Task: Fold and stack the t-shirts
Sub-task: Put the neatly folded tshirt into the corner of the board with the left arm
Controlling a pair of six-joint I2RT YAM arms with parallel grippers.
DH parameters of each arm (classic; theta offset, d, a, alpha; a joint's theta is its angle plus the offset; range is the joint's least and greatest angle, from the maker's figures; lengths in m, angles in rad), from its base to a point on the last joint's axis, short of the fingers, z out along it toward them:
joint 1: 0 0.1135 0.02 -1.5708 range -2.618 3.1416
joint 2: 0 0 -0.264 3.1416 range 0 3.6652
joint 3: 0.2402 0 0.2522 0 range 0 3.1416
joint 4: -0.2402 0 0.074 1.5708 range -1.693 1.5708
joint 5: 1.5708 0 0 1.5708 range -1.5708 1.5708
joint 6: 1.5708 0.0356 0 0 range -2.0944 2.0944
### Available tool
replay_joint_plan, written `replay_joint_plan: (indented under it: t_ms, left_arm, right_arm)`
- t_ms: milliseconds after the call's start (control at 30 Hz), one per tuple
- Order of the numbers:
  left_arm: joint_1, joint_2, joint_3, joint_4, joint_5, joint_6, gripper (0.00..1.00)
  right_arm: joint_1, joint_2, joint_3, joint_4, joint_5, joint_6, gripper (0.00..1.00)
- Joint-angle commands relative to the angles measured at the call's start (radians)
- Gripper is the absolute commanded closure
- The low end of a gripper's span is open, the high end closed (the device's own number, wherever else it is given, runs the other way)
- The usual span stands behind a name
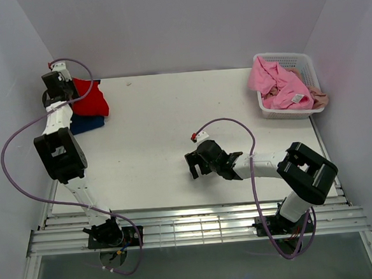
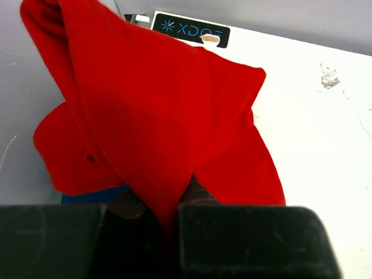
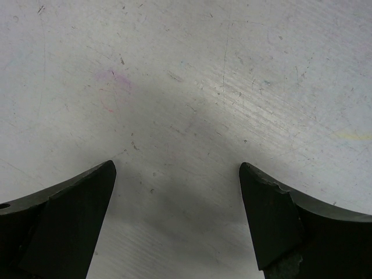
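Note:
My left gripper (image 1: 72,94) is at the table's far left corner, shut on a pinched fold of the bright red t-shirt (image 1: 91,101). In the left wrist view the red t-shirt (image 2: 157,116) rises in a peak from between the fingertips (image 2: 200,195) of that gripper (image 2: 163,200). Under it lies the navy blue t-shirt (image 1: 86,124), seen as a blue sliver (image 2: 93,196). My right gripper (image 1: 192,170) hovers open over bare table at centre, with nothing between its fingers (image 3: 177,168). Pink t-shirts (image 1: 278,82) and a beige one (image 1: 320,98) fill the basket.
The white lattice basket (image 1: 298,58) stands at the far right corner. A black label plate (image 2: 190,29) lies at the table's edge behind the red cloth. Grey walls close in on the left, back and right. The white tabletop (image 1: 153,129) lies between the arms.

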Motion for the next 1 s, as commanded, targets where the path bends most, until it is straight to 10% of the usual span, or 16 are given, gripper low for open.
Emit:
replay_joint_plan:
  t_ms: [0, 500, 767, 967]
  left_arm:
    - [0.030, -0.023, 0.013, 0.060, -0.025, -0.013, 1.00]
    - [0.056, 0.103, -0.057, 0.154, -0.142, -0.026, 0.95]
    - [0.006, -0.031, -0.074, 0.256, -0.267, -0.069, 0.19]
    - [-0.181, -0.335, -0.102, 0.427, -0.533, 0.094, 0.02]
  right_arm:
    - [0.002, 0.038, -0.051, -0.080, -0.054, 0.023, 0.08]
    - [0.002, -0.040, -0.108, -0.111, -0.022, 0.034, 0.08]
    - [0.002, -0.209, -0.157, -0.082, 0.033, 0.023, 0.06]
    - [0.003, -0.418, -0.083, -0.155, 0.133, -0.044, 0.06]
